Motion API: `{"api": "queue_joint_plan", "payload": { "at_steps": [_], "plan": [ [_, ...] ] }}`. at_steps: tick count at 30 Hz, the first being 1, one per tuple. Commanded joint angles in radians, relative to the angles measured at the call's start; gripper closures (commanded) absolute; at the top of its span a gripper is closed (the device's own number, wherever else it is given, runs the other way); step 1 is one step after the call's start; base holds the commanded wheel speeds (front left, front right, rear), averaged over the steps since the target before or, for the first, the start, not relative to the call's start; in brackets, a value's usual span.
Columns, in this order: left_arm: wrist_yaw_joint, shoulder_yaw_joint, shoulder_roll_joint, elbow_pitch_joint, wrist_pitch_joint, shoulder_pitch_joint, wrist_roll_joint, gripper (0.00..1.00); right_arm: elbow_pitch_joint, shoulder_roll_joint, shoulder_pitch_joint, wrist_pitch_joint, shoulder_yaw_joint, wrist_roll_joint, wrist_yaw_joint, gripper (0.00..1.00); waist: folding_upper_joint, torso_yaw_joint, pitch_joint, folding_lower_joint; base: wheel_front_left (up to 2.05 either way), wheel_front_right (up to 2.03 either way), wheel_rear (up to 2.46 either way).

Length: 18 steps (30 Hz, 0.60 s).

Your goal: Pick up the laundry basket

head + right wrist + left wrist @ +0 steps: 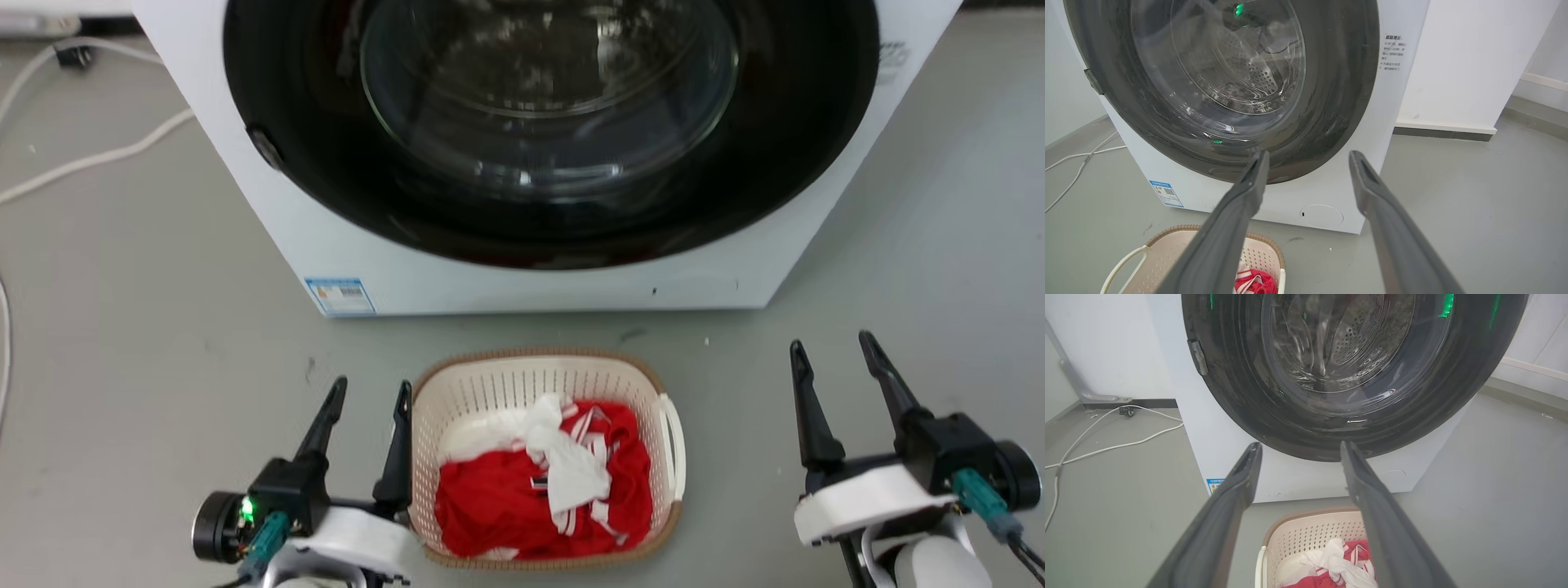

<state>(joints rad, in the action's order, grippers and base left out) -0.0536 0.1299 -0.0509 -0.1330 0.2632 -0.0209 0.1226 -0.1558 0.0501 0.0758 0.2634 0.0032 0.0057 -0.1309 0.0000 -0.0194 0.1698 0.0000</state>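
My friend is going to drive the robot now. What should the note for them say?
Left gripper: open, empty, beside the left rim of the cream perforated plastic laundry basket.
Right gripper: open, well apart on the basket's right.
Basket: on the grey floor before the white washing machine, red and white clothes inside.
Done: nothing gripped. To do: grip the basket, lift.

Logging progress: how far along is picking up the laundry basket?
Done: nothing; the laundry basket sits on the floor before the washer. In hand: the open left tool is beside its left side, the open right tool apart from its white handle. Left: grasping, lifting.
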Motion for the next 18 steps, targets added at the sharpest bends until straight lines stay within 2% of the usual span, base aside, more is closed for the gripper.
{"api": "queue_joint_plan", "payload": {
  "at_steps": [1, 7, 12, 18],
  "plan": [
    [-0.010, -0.006, 0.001, -0.023, 0.002, -0.032, 0.004, 0.00, -0.007, 0.000, 0.033, 0.002, 0.003, -0.004, 0.000, 0.00, 0.0000, -0.002, 0.098, 0.0000, 0.00, 0.00, 0.00],
    [-0.040, -0.045, 0.001, -0.118, 0.002, -0.163, 0.007, 0.00, -0.075, 0.000, 0.124, 0.002, -0.008, 0.055, 0.000, 0.00, 0.0000, 0.003, 0.260, 0.0000, 0.00, 0.00, 0.00],
    [-0.059, -0.087, -0.009, -0.227, 0.002, -0.305, 0.009, 0.00, -0.157, -0.001, 0.224, -0.010, -0.001, 0.022, 0.000, 0.00, 0.0000, 0.014, 0.392, 0.0000, 0.00, 0.00, 0.00],
    [-0.075, -0.055, -0.045, -0.459, 0.002, -0.468, 0.032, 0.00, -0.257, 0.000, 0.336, -0.057, 0.041, -0.006, 0.000, 0.00, 0.0000, 0.019, 0.503, 0.0000, 0.00, 0.00, 0.00]
  ]
}}
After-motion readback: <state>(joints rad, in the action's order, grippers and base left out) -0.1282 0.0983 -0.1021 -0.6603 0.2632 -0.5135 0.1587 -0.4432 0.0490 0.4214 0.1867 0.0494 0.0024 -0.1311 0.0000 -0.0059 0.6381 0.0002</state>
